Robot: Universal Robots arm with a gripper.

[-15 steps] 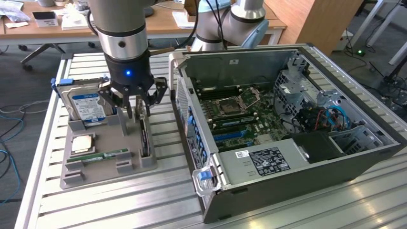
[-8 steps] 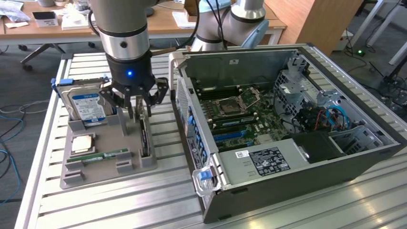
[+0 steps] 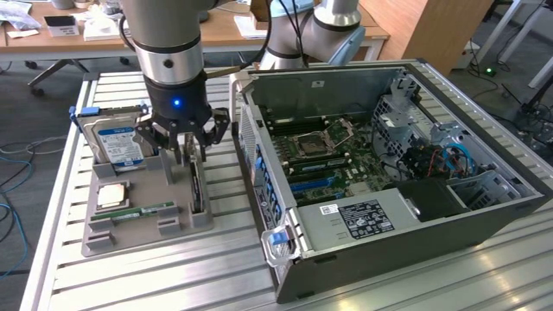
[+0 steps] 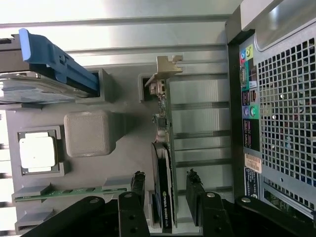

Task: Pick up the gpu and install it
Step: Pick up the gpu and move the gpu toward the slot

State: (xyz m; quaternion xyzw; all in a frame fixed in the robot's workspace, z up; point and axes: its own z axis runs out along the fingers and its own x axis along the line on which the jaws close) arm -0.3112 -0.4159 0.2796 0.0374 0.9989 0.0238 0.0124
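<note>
Grey parts tray (image 3: pixel 152 186) on the slatted aluminium worktop (image 3: pixel 173 278), at the exterior view's left. Going left to right across it:

- **Hard drive:** the hard drive (image 3: pixel 116 139) with a blue-white label stands upright in its slot.
- **CPU and RAM:** the CPU (image 3: pixel 112 194) lies flat, with the green RAM stick (image 3: pixel 138 212) just beside it.
- **GPU:** the gpu (image 3: pixel 198 191) stands on edge in the tray's slot nearest the case, with its silver bracket (image 4: pixel 165 69) at the far end in the exterior view.

The gripper (image 3: pixel 186 155) is down over the gpu. In the wrist view the jaws are released. One black finger (image 4: pixel 138 183) sits on each side of the card, with a sliver of gap on both sides, so there is no pinch yet.

Further to the exterior view's right is the open PC case (image 3: pixel 389 259), lying on its side. The motherboard (image 3: pixel 320 149) is exposed, and I can make out no card in its blue expansion slots (image 3: pixel 313 186).

Progress, as I judge it: early. The approach and straddle are done. The grasp, the lift, the carry to the case and seating the card in a slot are all not yet done.
</note>
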